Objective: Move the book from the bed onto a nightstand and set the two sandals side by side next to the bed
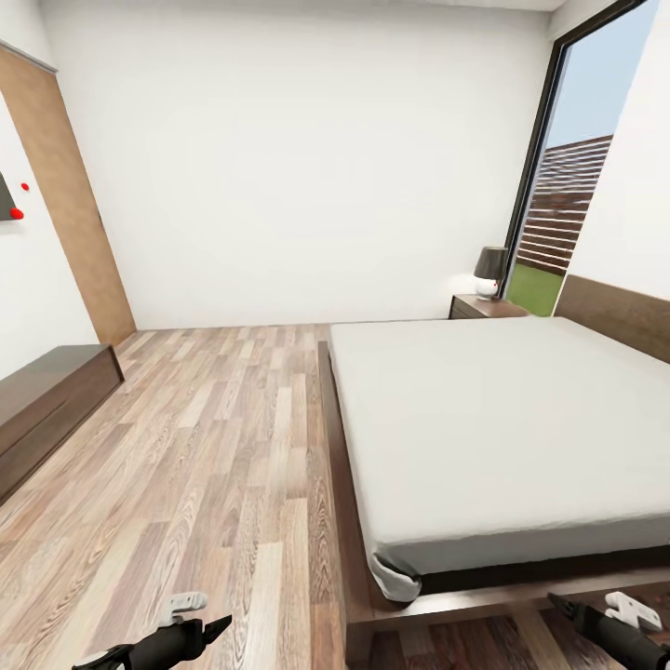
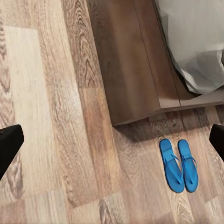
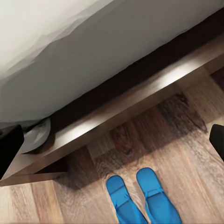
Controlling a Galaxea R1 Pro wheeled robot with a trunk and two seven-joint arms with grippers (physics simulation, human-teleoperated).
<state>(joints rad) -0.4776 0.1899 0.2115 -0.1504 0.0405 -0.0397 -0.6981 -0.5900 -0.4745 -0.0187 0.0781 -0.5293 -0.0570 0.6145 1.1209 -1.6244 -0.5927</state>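
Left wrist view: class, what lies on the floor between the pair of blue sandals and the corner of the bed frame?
Nothing: between the sandals and the bed frame, the left wrist view shows bare wood floor, shadowed.

The head camera is looking forward and down across the bed (image 1: 502,428) from its side. Both wrist cameras are facing the floor (image 2: 51,93) (fairly near), sharing the sandals (image 2: 178,164) ahead of the jaws.
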